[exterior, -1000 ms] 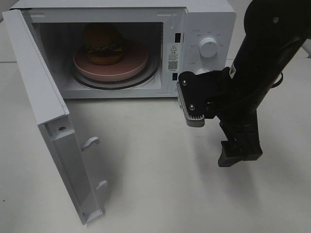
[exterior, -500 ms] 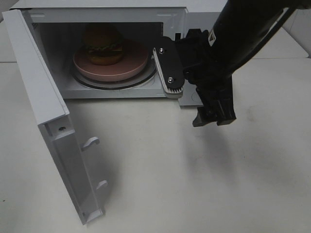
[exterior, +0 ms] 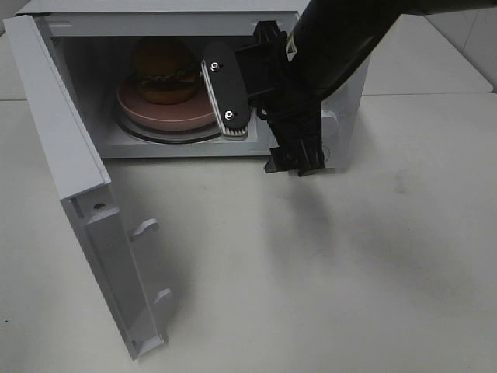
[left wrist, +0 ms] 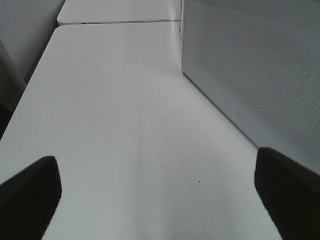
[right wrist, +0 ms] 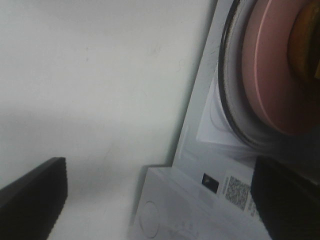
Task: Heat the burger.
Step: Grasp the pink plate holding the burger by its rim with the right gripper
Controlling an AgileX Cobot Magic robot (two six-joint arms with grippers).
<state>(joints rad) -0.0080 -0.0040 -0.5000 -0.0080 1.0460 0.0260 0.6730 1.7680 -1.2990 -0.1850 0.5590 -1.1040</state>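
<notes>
The burger [exterior: 163,70], with a brown domed bun, sits on a round pink dish [exterior: 151,114] inside the open microwave [exterior: 155,6]. My right gripper [exterior: 262,130] hangs open just in front of the cavity's right side, one finger [exterior: 225,97] level with the dish's edge, nothing between its fingers. In the right wrist view the dish [right wrist: 272,65] and a sliver of burger [right wrist: 307,35] lie beyond the open right gripper [right wrist: 160,195]. The left gripper [left wrist: 160,200] is open and empty, low over the table beside the microwave's open door.
The microwave door [exterior: 70,179] stands swung open to the left, reaching toward the table's front. My right arm covers most of the control panel. White table [exterior: 311,272] stretches in front of the oven.
My right arm has swung left and back from in front of the control panel to the cavity opening. Its gripper stayed open. Burger and dish have not moved.
</notes>
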